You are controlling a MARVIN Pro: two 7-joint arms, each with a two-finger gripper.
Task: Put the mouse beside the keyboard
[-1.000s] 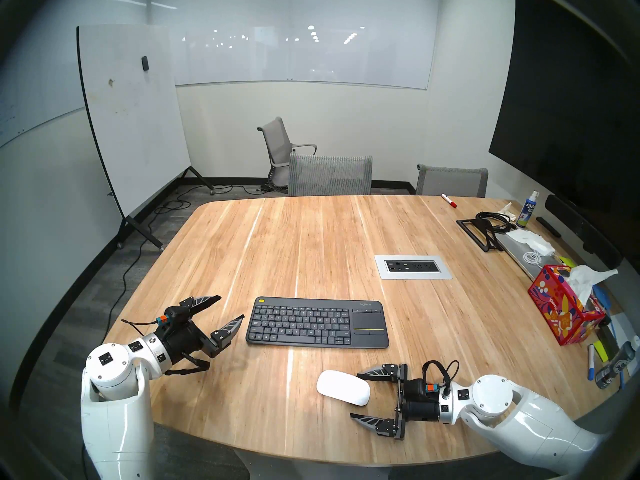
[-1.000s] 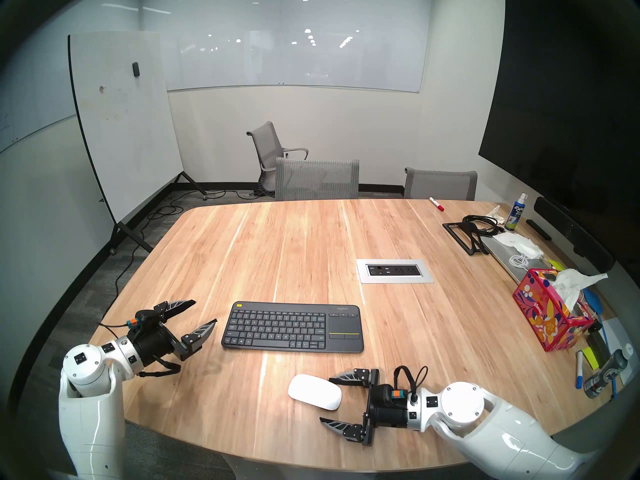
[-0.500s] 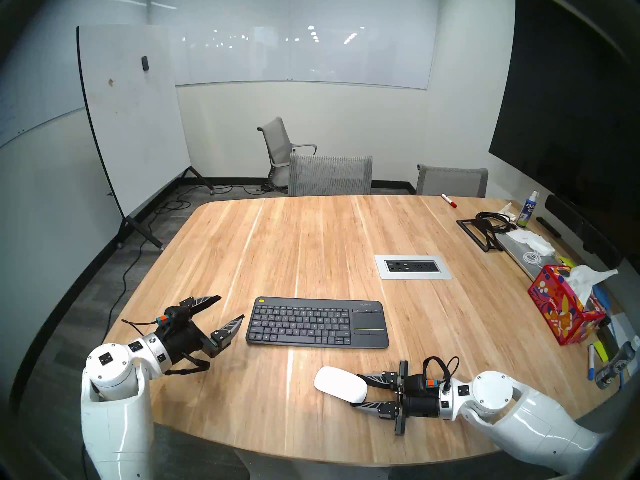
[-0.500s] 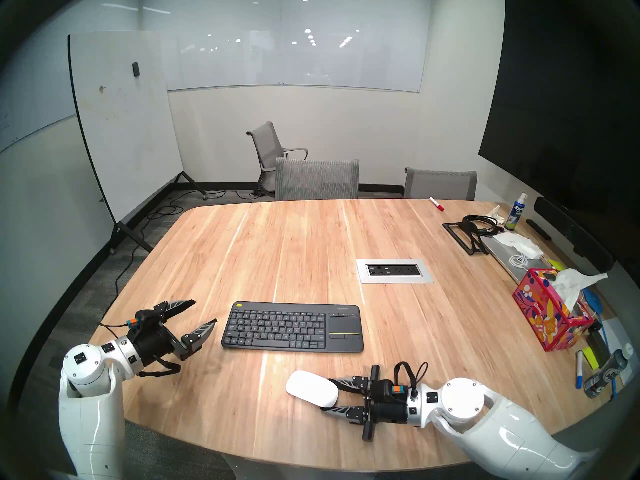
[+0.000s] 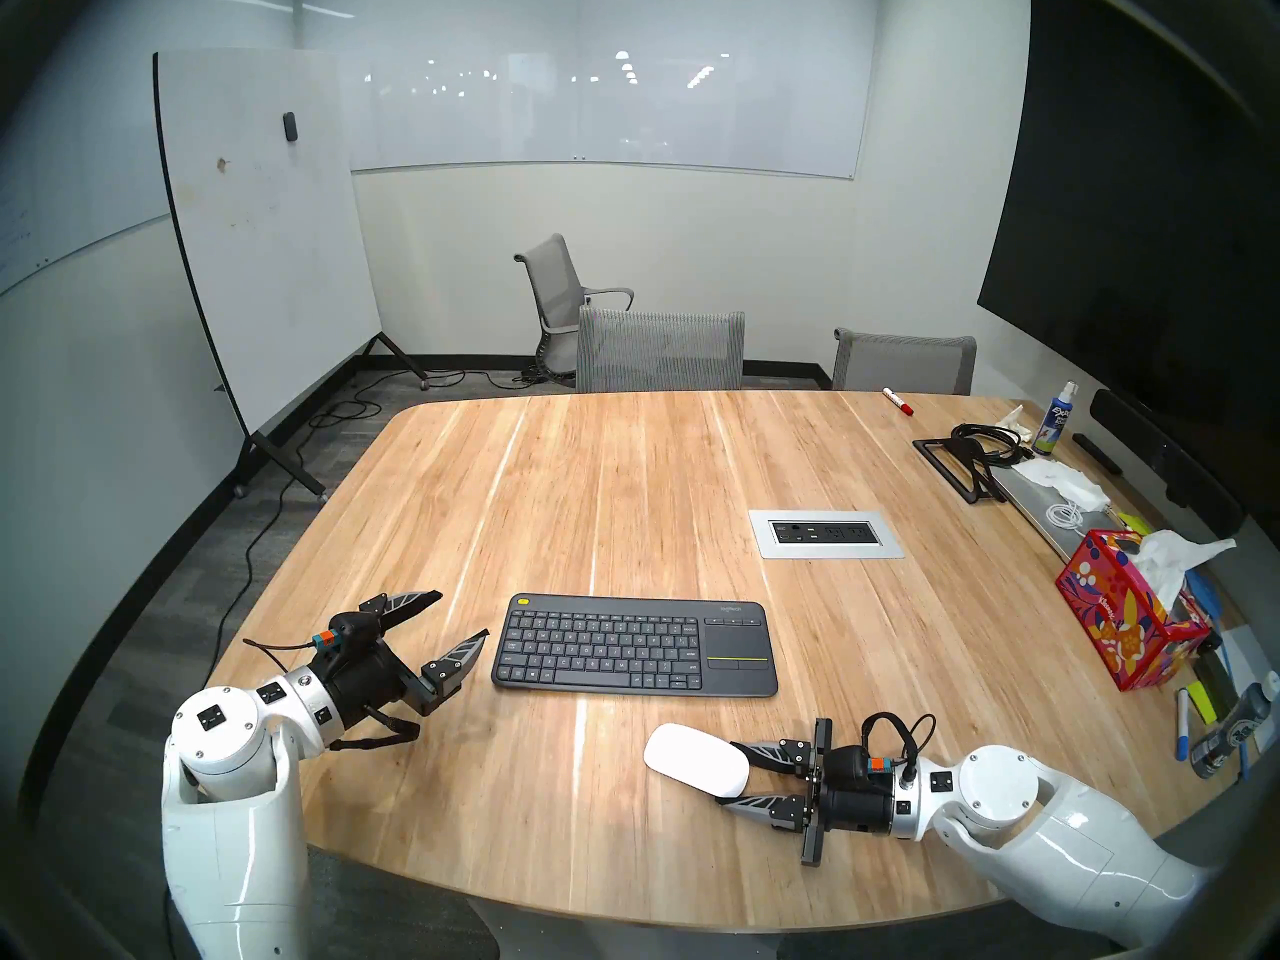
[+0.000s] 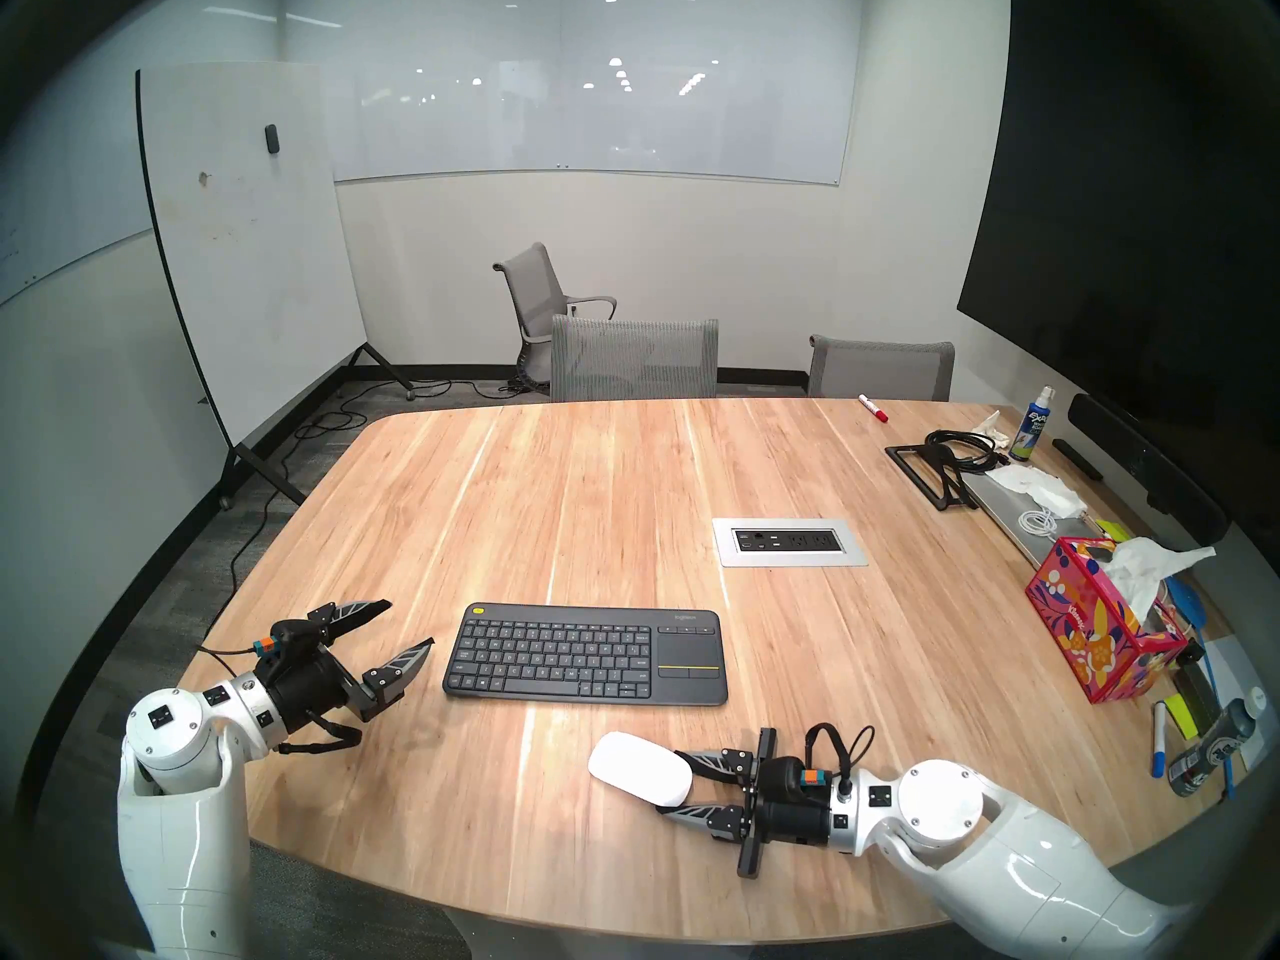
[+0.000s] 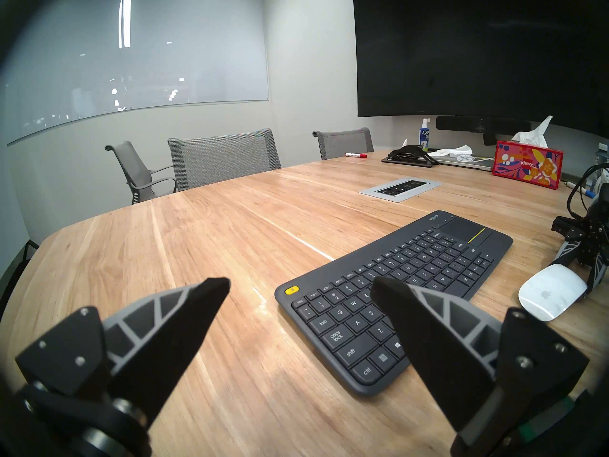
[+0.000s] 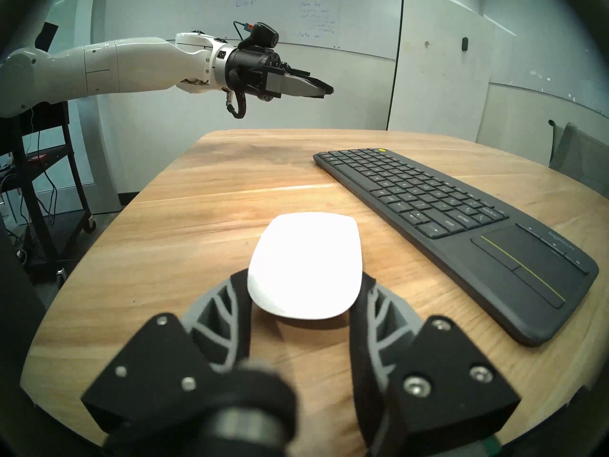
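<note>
The glossy white mouse (image 5: pixel 696 768) (image 6: pixel 641 768) (image 8: pixel 306 265) is at the near right of the wooden table, in front of the touchpad end of the keyboard (image 5: pixel 634 643) (image 6: pixel 585 654) (image 8: pixel 445 209). My right gripper (image 5: pixel 734 775) (image 6: pixel 675 782) (image 8: pixel 304 278) comes at it from the right and is shut on its near end, one finger on each side. Whether the mouse rests on the wood or hangs just above it I cannot tell. My left gripper (image 5: pixel 463 614) (image 7: pixel 298 283) hovers open and empty left of the keyboard. The left wrist view shows the mouse (image 7: pixel 553 291) at its right edge.
A silver power outlet panel (image 5: pixel 825 534) is set into the table behind the keyboard. Along the right edge stand a red tissue box (image 5: pixel 1129 626), a black stand with cables (image 5: pixel 970 453), markers and cans (image 5: pixel 1226 730). Grey chairs (image 5: pixel 661 349) line the far side.
My right gripper went from wide open around the mouse's near end to shut on it, then shifted slightly right with the mouse. The left arm stayed still.
</note>
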